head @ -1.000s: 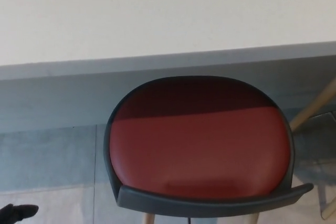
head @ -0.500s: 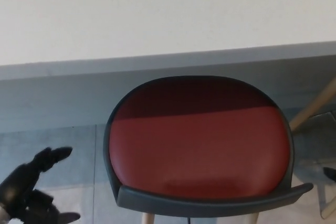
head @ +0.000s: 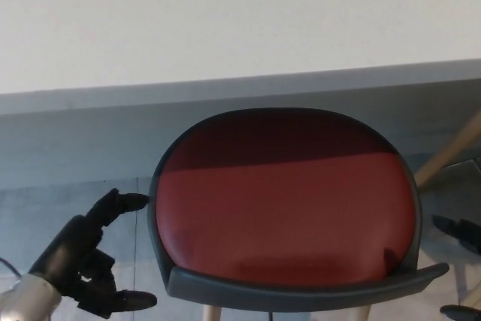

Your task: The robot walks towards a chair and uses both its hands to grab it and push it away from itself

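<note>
Nearest, at 7 o'clock: left hand (head: 90, 261) now well up into view, fingers (head: 120, 202) spread apart and holding nothing, thumb low and splayed toward 5 o'clock. Half a second back sat lower and further out toward the frame corner; a second back only a fingertip showed. Uppermost fingertip now just beside the chair's grey shell on its left flank, possibly touching — cannot tell for certain.

At 4 o'clock, frame edge: right hand (head: 460, 235) just entering, two dark finger shapes only, one higher, one at the bottom edge. Too little showing to tell whether spread or closed. Barely a speck half a second back, absent before that. Near the shell's right flank, apart from it.

Centre, 6 o'clock through middle: chair (head: 284, 212), red padded seat inside a grey shell, pale wooden legs peeking below the near rim. Same place in frame across all three pictures — not yet shoved.

At 3 o'clock: pale wooden leg (head: 451, 152) of some other furniture, slanted.

Beyond, 12 o'clock: grey band (head: 225, 88) under a pale surface (head: 225, 13), likely a table edge; chair tucked close to it.

Reading: both arms closing in on either flank, left leading; grab not yet made, push not begun. Probable next need: right hand brought level before any squeeze
</note>
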Motion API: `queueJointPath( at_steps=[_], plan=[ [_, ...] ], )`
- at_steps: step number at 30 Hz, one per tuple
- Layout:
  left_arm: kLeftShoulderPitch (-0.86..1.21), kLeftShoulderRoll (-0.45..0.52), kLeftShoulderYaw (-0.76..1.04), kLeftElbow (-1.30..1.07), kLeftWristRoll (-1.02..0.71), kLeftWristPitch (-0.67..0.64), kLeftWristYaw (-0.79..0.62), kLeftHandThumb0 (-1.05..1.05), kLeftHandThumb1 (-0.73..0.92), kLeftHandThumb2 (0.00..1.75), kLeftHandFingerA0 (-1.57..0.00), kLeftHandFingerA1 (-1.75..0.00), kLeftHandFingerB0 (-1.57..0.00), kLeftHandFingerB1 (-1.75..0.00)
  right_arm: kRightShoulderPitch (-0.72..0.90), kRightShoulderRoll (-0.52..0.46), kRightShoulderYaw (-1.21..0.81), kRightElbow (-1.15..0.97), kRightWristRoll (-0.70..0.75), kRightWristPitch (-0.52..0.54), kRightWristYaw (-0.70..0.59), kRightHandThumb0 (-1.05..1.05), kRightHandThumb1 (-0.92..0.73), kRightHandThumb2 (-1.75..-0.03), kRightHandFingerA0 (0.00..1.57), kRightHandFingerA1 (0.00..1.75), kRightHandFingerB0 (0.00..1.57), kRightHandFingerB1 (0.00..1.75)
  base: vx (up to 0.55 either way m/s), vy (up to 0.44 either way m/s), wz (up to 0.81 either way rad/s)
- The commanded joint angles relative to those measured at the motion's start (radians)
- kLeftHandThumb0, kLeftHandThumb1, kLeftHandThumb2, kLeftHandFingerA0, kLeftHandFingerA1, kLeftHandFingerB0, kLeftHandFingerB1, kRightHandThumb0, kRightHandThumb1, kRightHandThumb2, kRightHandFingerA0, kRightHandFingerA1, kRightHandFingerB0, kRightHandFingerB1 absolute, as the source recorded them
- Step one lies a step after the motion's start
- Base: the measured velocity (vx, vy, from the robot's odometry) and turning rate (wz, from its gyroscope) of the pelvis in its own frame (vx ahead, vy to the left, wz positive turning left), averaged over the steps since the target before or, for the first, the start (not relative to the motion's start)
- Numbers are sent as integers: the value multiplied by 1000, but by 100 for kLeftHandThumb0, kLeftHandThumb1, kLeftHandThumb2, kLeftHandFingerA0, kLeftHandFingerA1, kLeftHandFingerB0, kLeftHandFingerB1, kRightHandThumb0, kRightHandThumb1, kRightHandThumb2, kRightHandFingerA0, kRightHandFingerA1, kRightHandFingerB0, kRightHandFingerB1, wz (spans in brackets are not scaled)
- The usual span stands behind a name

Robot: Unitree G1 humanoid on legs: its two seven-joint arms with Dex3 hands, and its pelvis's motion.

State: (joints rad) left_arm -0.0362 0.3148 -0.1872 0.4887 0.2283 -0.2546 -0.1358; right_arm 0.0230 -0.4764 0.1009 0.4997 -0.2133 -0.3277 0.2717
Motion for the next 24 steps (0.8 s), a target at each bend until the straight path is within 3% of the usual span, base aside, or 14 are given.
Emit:
queueJointPath(
  at_steps=[1, 6, 7, 8, 10, 12, 13, 14, 15, 18, 19, 24],
  plan=[
    [-27, 21, -63, 3, 113, -80, 51, -105, 27, 58, 0, -116, 0, -89, -48, 18, 20, 25, -48, -5, -52, -83, -43, -71, 0, 0, 0, 4, 0, 0, 0],
    [-43, 63, -148, -38, 197, -50, 18, -105, 30, 57, 0, -116, 0, -90, -115, 41, 48, 64, -74, 7, -67, -81, -37, -69, 0, 0, 0, 8, 0, 0, 0],
    [-41, 72, -161, -39, 208, -55, 27, -93, 18, 70, 0, -117, 0, -116, -125, 43, 54, 77, -77, 4, -68, -82, -38, -70, 0, 0, 0, 8, 0, 0, 0],
    [-43, 82, -183, -37, 233, -61, 42, -33, -33, 63, -23, -72, -14, -65, -130, 48, 61, 88, -81, 2, -71, -83, -48, -83, 0, 15, 0, 12, 0, 0, 0],
    [-68, 81, -224, -19, 259, -75, 47, -34, -30, 64, -22, -72, -13, -65, -127, 59, 73, 107, -95, -4, -92, -85, -50, -79, 0, 9, 0, 2, 0, 0, 0],
    [-78, 80, -234, -23, 249, -63, 40, -34, -30, 64, -22, -72, -13, -65, -135, 65, 79, 124, -99, -14, -101, -85, -50, -79, 0, 9, 0, 2, 0, 0, 0],
    [-79, 81, -236, -23, 249, -63, 41, -36, -23, 66, -15, -67, -7, -60, -136, 65, 80, 127, -99, -16, -103, -78, -48, -78, 0, 9, 0, 7, 0, 0, 0],
    [-93, 68, -243, -16, 250, -61, 44, -34, -29, 64, -22, -71, -12, -64, -138, 70, 87, 137, -103, -19, -109, -85, -51, -79, 0, 9, 0, 3, 0, 0, 0],
    [-104, 57, -249, -10, 250, -59, 46, -105, 30, 55, 0, -116, 0, -97, -141, 75, 92, 143, -106, -19, -113, -85, -50, -79, 0, 9, 0, 3, 0, 0, 0],
    [-141, 34, -271, 1, 262, -23, 25, -105, 31, 56, 0, -112, 0, -91, -156, 89, 107, 146, -113, -6, -110, -85, -51, -79, 0, 8, 0, 0, 0, 0, 0],
    [-161, 14, -296, 41, 285, -15, 30, -103, 23, 58, 0, -119, 0, -90, -162, 97, 131, 135, -137, 13, -103, -81, -49, -78, 0, 9, 0, 5, 0, 0, 0],
    [-171, -14, -320, 87, 298, -14, 51, -99, 21, 56, 0, -122, 0, -91, -164, 94, 161, 153, -163, 18, -118, -81, -49, -77, 0, 9, 0, 4, 0, 0, 0]
  ],
)
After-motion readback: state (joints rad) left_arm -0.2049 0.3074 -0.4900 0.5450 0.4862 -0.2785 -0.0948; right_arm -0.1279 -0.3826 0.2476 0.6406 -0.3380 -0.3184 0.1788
